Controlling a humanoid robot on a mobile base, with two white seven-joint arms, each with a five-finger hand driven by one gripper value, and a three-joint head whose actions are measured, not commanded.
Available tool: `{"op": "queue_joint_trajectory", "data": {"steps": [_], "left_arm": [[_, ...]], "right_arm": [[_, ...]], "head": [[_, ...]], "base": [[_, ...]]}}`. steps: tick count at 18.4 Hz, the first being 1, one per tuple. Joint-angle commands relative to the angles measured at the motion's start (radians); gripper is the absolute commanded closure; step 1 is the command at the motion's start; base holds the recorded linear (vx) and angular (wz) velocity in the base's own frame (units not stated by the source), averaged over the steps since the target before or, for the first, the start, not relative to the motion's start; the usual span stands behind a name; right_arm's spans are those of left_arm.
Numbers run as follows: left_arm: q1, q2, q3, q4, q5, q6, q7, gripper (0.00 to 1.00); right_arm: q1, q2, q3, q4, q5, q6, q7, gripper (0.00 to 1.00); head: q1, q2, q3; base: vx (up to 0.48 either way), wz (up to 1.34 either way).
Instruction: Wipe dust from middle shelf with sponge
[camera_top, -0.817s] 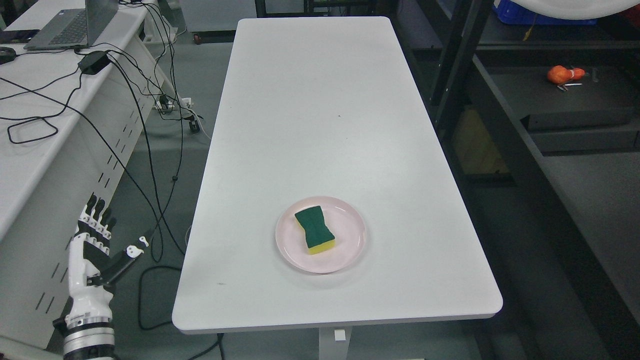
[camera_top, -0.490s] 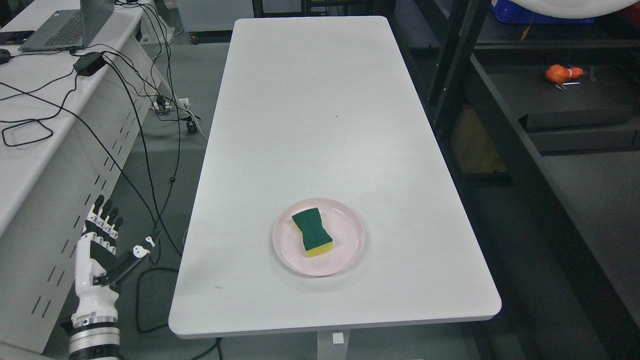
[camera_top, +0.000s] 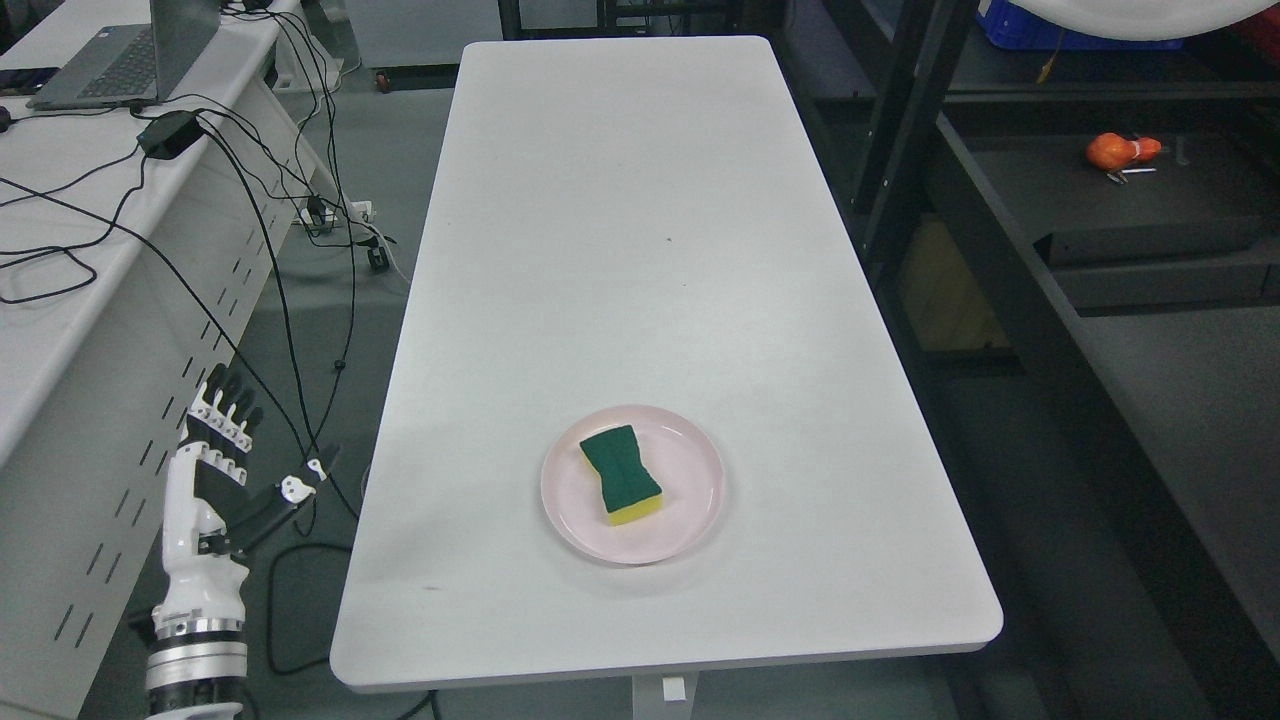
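A green-topped sponge with a yellow underside lies on a pink plate near the front of the white table. My left hand points forward, nearly level, off the table's left side, over the floor, fingers spread and thumb pointing toward the table, holding nothing. It is well to the left of the plate. A dark shelf unit stands to the right of the table. The right hand does not show.
A white desk on the left carries a laptop and trailing black cables that hang to the floor near my left hand. An orange object lies on the dark shelf surface. A blue crate sits at top right.
The whole picture has shifted slightly, so the camera moved. My left hand has risen and come a little closer to the table's edge, still open.
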Motion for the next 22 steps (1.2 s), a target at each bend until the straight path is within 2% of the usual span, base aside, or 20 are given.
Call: {"op": "queue_joint_trajectory", "data": {"steps": [1, 7, 10, 14, 19, 22], "left_arm": [[-0.038, 0.105, -0.023, 0.0, -0.099, -0.104, -0.094, 0.01], [-0.077, 0.131, -0.057, 0.003, -0.474, -0.282, -0.18, 0.01], [-0.093, 0.191, -0.101, 0.008, -0.683, -0.397, -0.192, 0.01], [-0.118, 0.253, -0.167, 0.02, -0.918, -0.468, -0.194, 0.01], [-0.159, 0.268, -0.27, 0.028, -1.16, -0.557, -0.208, 0.01], [-0.192, 0.262, -0.359, 0.036, -1.225, -0.56, -0.232, 0.01]], "right_arm": [[0.0, -0.017, 0.0, -0.017, 0.0, 0.073, 0.001, 0.0], [0.0, -0.017, 0.0, -0.017, 0.0, 0.073, 0.001, 0.0], [0.0, -0.017, 0.0, -0.017, 0.0, 0.073, 0.001, 0.0], [0.0, -0.017, 0.0, -0.017, 0.0, 0.075, 0.001, 0.0], [0.0, -0.017, 0.0, -0.017, 0.0, 0.073, 0.001, 0.0], [0.0, -0.017, 0.0, -0.017, 0.0, 0.073, 0.001, 0.0]], "head": [[0.0, 0.0, 0.0], [0.0, 0.0, 0.0], [0.0, 0.0, 0.0], [0.0, 0.0, 0.0], [0.0, 0.0, 0.0], [0.0, 0.0, 0.0]], "base": [[0.015, -0.01], [0.005, 0.0], [0.0, 0.0], [0.0, 0.0], [0.0, 0.0], [0.0, 0.0]]}}
